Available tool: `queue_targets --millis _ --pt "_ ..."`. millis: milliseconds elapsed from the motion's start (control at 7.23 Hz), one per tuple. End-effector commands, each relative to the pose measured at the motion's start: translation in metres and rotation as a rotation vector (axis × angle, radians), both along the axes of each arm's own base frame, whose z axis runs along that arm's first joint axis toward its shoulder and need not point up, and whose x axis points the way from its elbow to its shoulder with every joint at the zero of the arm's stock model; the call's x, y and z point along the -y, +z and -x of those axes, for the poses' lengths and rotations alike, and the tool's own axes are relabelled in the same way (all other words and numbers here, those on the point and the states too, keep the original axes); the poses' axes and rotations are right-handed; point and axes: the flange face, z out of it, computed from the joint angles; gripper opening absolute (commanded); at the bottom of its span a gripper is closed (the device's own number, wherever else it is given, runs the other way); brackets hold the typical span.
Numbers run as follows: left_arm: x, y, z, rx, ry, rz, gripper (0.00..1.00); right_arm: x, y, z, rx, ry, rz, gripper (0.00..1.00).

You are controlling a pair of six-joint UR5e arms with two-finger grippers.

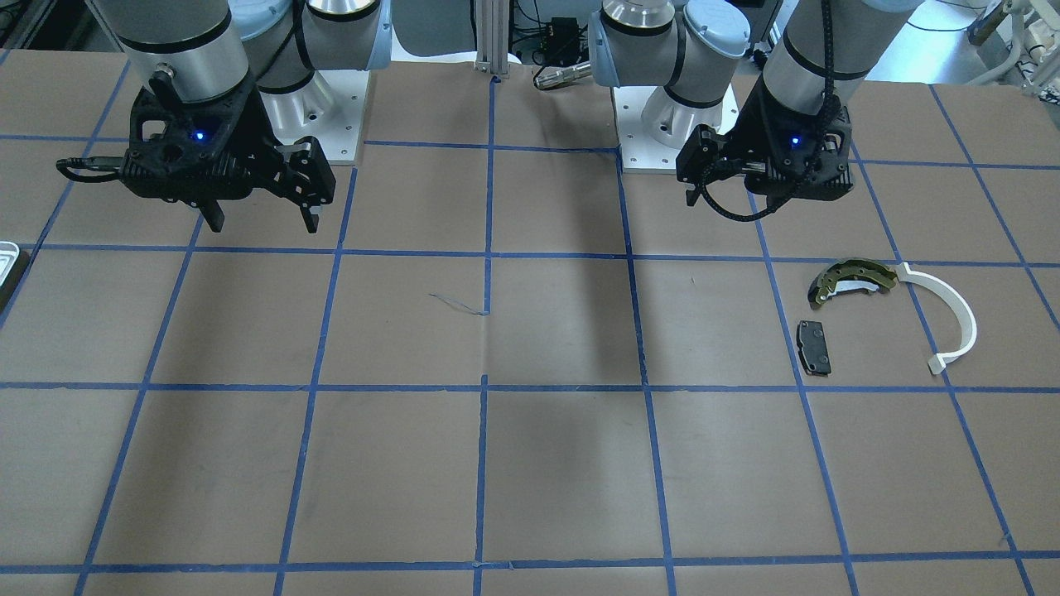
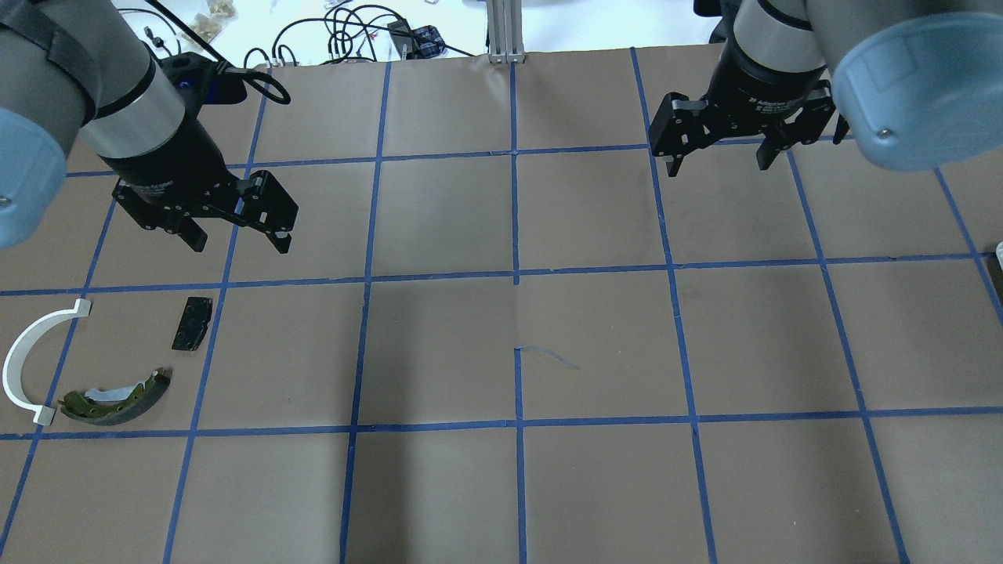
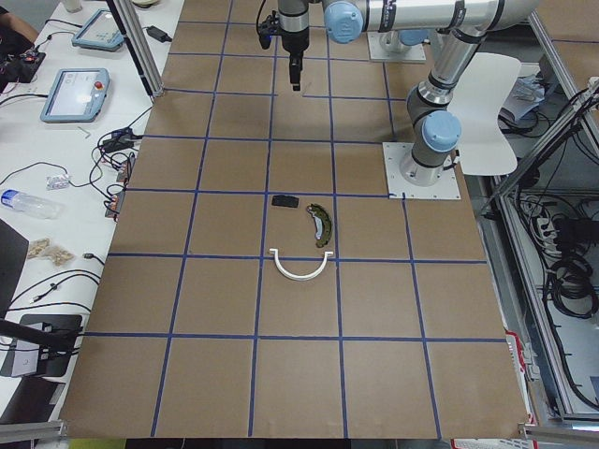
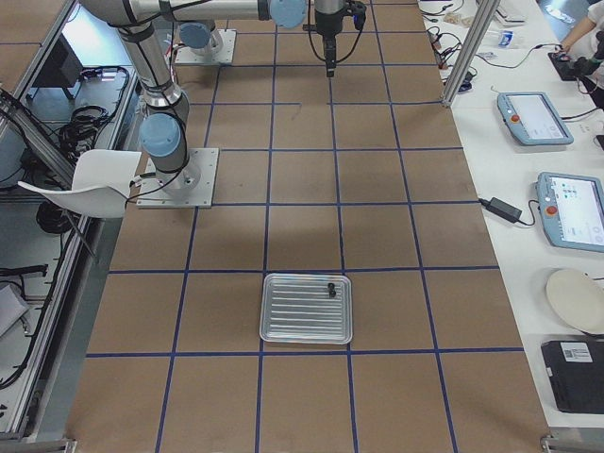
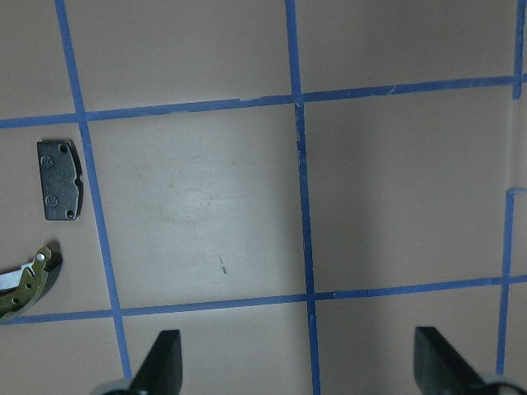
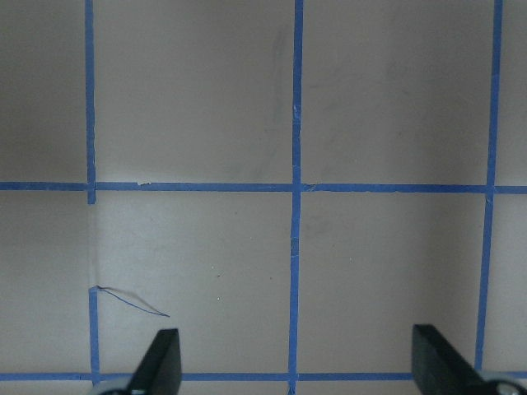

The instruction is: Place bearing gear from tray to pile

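A: Where is the bearing gear (image 4: pixel 331 290)?

B: In the tray (image 4: pixel 307 341), at the worktop (image 2: pixel 595 345) end on the robot's right; two small dark pieces lie near one corner, on the side toward the middle of the worktop; they are too small to make out the shape.

A: And the pile (image 2: pixel 102 368)?

B: At the opposite end, on the robot's left; an olive-brass brake shoe (image 2: pixel 117 398) lies flat; a white half-ring strip (image 2: pixel 23 368) curves beside it, one end just beside the shoe's tip, though I cannot tell whether they touch; a black pad (image 2: pixel 192 323) lies apart from both, nearer the middle of the worktop.

A: The left tool (image 2: pixel 239 239)?

B: Released, its fingers spread wide with nothing between them; it hangs above the worktop near the pile; its wrist camera catches the pad and the shoe's tip at the left edge of the view.

A: The right tool (image 2: pixel 717 166)?

B: Also released and holding nothing; it hangs above bare brown paper crossed by blue tape lines (image 6: pixel 296 188), well apart from the tray; its wrist view has only taped squares between the fingers (image 6: pixel 165 362).
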Motion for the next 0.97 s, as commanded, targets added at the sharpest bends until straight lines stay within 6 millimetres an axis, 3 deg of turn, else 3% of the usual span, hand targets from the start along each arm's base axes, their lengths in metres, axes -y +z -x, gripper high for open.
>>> queue_targets --millis 0,553,691,830 --pt "-0.001 -0.007 0.001 -0.002 0.002 -0.015 1.0 -0.001 -0.002 0.001 -0.002 -0.002 -0.004 1.0" --pt "0.002 -0.01 0.0 0.0 0.005 -0.012 1.0 0.003 -0.004 0.005 -0.01 -0.002 -0.005 1.0" --pt "0.002 -0.01 -0.001 0.0 0.005 -0.012 1.0 0.007 -0.002 0.022 -0.023 -0.024 -0.004 1.0" --pt "0.003 -0.012 -0.001 0.001 0.003 -0.016 1.0 0.014 -0.002 0.052 -0.032 0.045 -0.012 1.0"
